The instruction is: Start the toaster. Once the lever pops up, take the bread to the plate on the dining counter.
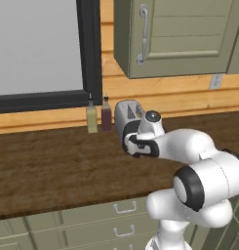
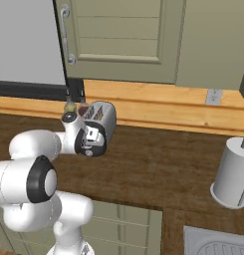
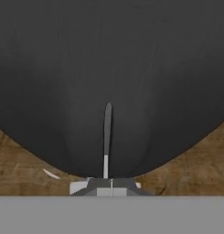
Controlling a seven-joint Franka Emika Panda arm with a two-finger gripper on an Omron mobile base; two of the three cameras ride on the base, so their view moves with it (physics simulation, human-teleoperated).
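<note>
On my far left a large dark-framed window (image 1: 38, 49) fills the wall above the wooden worktop (image 1: 52, 166). Just right of it, at the back edge of the worktop, two bottles stand side by side: a pale yellowish one (image 1: 92, 118) and a dark reddish one (image 1: 107, 117), almost touching. Next comes the toaster (image 1: 127, 114), silver and rounded, sitting by the wooden wall strip just beside the dark bottle. From the right base camera I can see brown bread (image 2: 92, 113) in its top slots.

My hand is reaching straight at the toaster's near end. My gripper (image 3: 111, 186) is closed, fingertips together, and sits right up against the toaster's black end panel (image 3: 109, 68), which bulges across the hand camera with a thin vertical slot (image 3: 107, 137) directly above my fingertips. Whether I actually touch the lever I cannot tell.

Above hangs a sage-green cupboard (image 1: 184, 34) with a metal handle (image 1: 142, 34). Further right a wall socket (image 2: 213, 96) sits on the wood strip, and a white paper-towel roll (image 2: 234, 174) stands well apart on the worktop.
</note>
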